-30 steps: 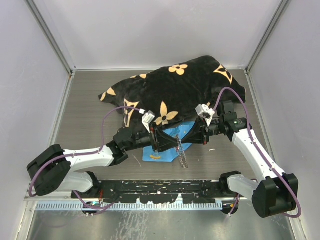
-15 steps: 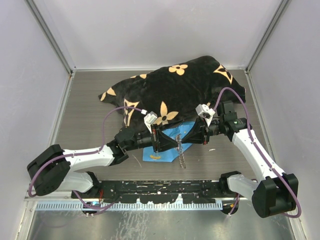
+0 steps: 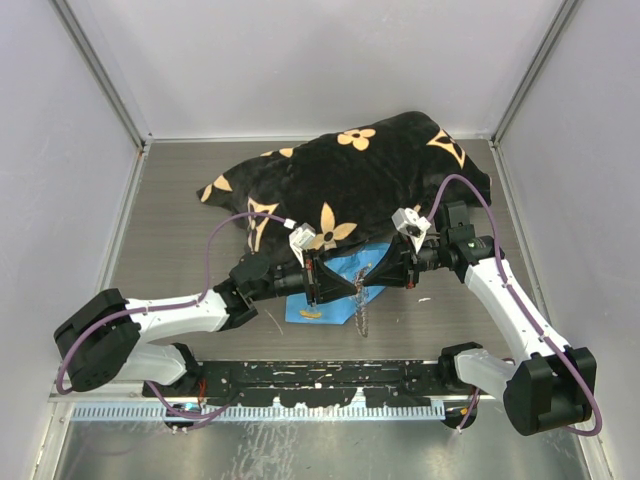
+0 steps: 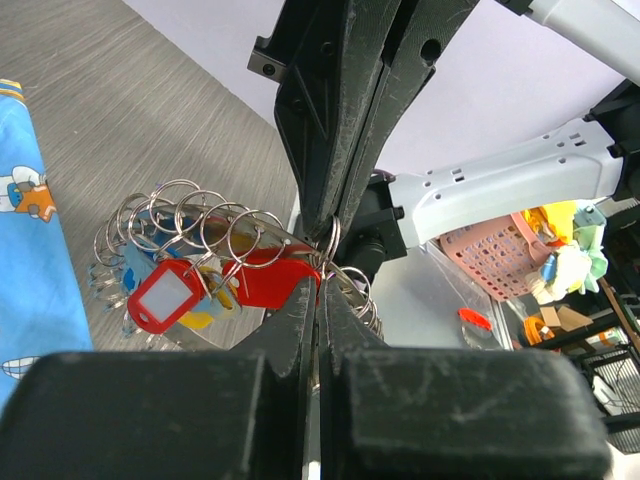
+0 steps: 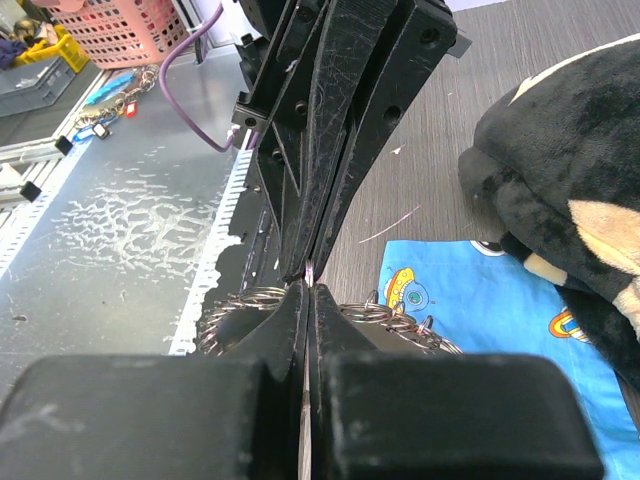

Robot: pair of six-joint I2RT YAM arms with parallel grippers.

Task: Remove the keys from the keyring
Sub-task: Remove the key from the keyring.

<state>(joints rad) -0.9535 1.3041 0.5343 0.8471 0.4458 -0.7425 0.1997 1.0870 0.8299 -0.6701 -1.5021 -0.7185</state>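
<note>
As left hand, right hand pinch one keyring, two red keys hang.

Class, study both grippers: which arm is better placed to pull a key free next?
Probably left: the left gripper is shut right beside the red-tagged keys, while the right gripper, also shut, can anchor the keyring.
</note>
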